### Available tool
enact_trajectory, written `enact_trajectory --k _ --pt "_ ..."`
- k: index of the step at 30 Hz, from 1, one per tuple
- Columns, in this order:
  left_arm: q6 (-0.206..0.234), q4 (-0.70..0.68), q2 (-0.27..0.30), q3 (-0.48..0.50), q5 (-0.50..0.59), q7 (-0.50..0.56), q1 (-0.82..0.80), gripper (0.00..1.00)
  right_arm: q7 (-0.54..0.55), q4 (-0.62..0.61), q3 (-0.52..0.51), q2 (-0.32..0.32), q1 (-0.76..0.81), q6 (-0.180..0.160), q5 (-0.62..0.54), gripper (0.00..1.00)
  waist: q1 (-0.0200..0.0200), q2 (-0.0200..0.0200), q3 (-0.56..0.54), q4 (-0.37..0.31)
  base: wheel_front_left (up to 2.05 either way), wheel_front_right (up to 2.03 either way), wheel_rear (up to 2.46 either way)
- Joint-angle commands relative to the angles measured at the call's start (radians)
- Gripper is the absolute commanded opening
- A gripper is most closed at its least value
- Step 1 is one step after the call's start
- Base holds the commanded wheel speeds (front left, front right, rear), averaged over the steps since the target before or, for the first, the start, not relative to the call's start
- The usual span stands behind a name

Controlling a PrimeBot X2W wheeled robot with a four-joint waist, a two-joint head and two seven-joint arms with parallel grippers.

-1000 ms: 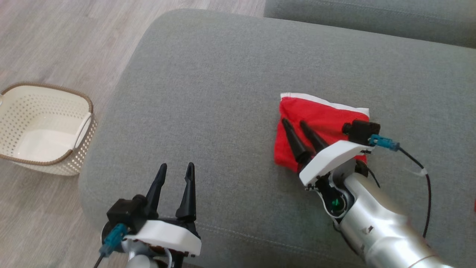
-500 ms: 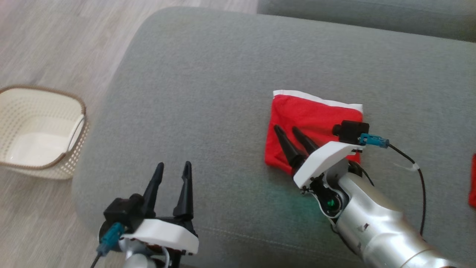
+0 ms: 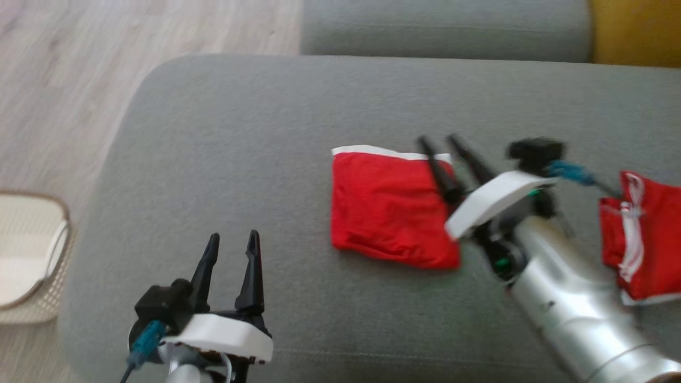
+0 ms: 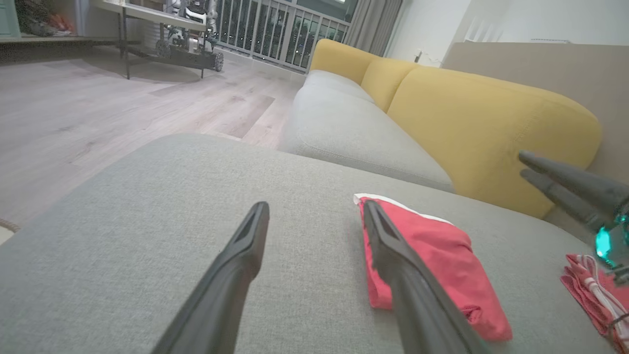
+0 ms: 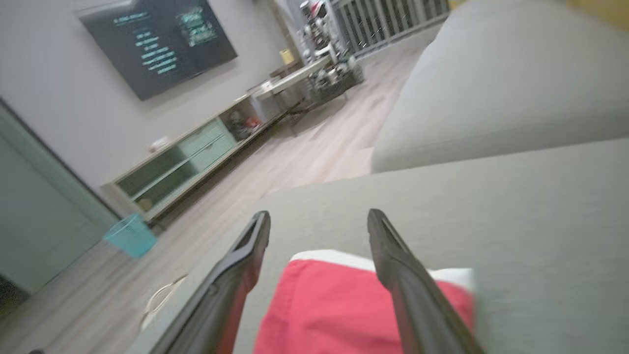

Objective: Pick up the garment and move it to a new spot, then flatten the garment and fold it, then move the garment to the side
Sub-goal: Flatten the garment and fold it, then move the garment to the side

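Note:
A folded red garment with a white band (image 3: 388, 213) lies flat on the grey sofa cushion (image 3: 239, 133). It also appears as the red garment (image 4: 432, 258) in the left wrist view and the red garment (image 5: 339, 305) in the right wrist view. My right gripper (image 3: 440, 140) is open above the garment's far right corner, holding nothing. My left gripper (image 3: 232, 239) stands open over bare cushion near the front left, apart from the garment.
A second red garment with white cords (image 3: 638, 239) lies at the right edge of the cushion. A cream perforated basket (image 3: 32, 260) stands on the wooden floor to the left. A yellow sofa back (image 4: 481, 118) rises behind the cushion.
The head camera has swung right, so the whole scene shifted left. My right gripper has lifted off the folded garment's middle and moved toward its far right corner. The left gripper has moved only slightly.

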Motion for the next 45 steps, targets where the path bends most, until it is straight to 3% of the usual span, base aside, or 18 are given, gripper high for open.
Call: enact_trajectory --k 1,5,10,16,24,32,37,45 --pt "0.008 -0.039 0.001 0.034 0.009 -0.012 -0.017 1.0 -0.013 -0.038 -0.034 -0.001 -0.024 0.0 -0.032 1.0 0.0 0.0 -0.019 -0.031 0.0 0.0 0.0" --pt "0.011 -0.052 0.001 0.048 0.008 -0.012 -0.015 1.0 -0.014 -0.103 -0.211 -0.026 0.048 0.0 -0.218 1.0 0.0 0.0 -0.027 -0.068 0.0 0.0 0.0" --pt "0.016 -0.074 0.001 0.068 0.002 -0.012 -0.015 1.0 -0.014 -0.26 -0.409 -0.001 0.204 0.0 -0.46 1.0 0.0 0.0 -0.031 -0.106 0.0 0.0 0.0" --pt "0.013 -0.086 0.001 0.084 0.008 -0.012 -0.017 1.0 -0.008 -0.496 -0.518 0.044 0.393 0.0 -0.706 1.0 0.0 0.0 -0.032 -0.136 0.0 0.0 0.0" --pt "0.017 -0.103 0.001 0.109 0.015 -0.012 -0.014 1.0 0.035 -0.642 -0.559 0.075 0.536 0.0 -0.764 1.0 0.0 0.0 -0.029 -0.152 0.0 0.0 0.0" --pt "0.007 -0.111 0.001 0.122 0.027 -0.012 -0.019 1.0 0.054 -0.684 -0.554 0.077 0.562 0.0 -0.729 1.0 0.0 0.0 -0.013 -0.146 0.0 0.0 0.0" --pt "-0.003 -0.106 0.001 0.102 0.028 -0.012 -0.039 1.0 0.088 -0.654 -0.535 0.077 0.52 0.0 -0.726 1.0 0.0 0.0 0.034 -0.123 0.0 0.0 0.0" --pt "-0.024 -0.085 0.001 0.07 0.033 -0.012 -0.089 1.0 0.167 -0.485 -0.493 0.077 0.356 0.0 -0.57 1.0 0.0 0.0 0.128 -0.057 0.0 0.0 0.0"
